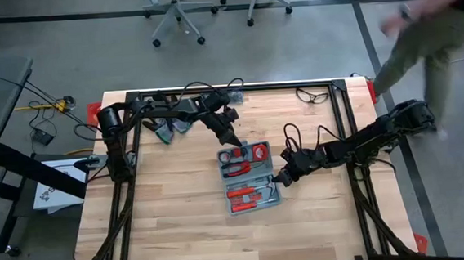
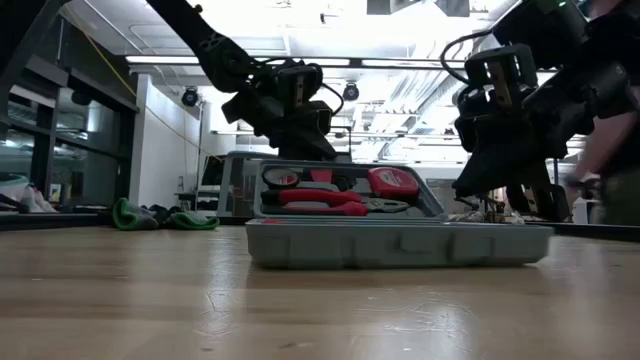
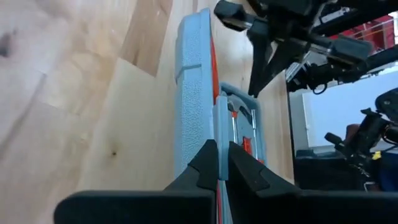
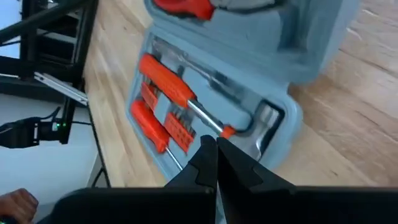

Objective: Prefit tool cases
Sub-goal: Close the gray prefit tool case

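Blue-grey tool case [image 1: 248,178] holds red-handled tools [image 1: 245,196] on pale wood table [image 1: 165,225].

No text, label, brand, number or sign can be read anywhere. The open tool case [image 1: 248,178] and the tools in it show no legible marking, and neither does anything in the room behind.

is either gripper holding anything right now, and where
The left gripper pinches the raised lid edge of the open tool case. The right gripper is shut, holding nothing.

The matt, grainy blue-grey plastic tool case [image 1: 248,178] lies on a smooth pale wooden table [image 1: 173,224].
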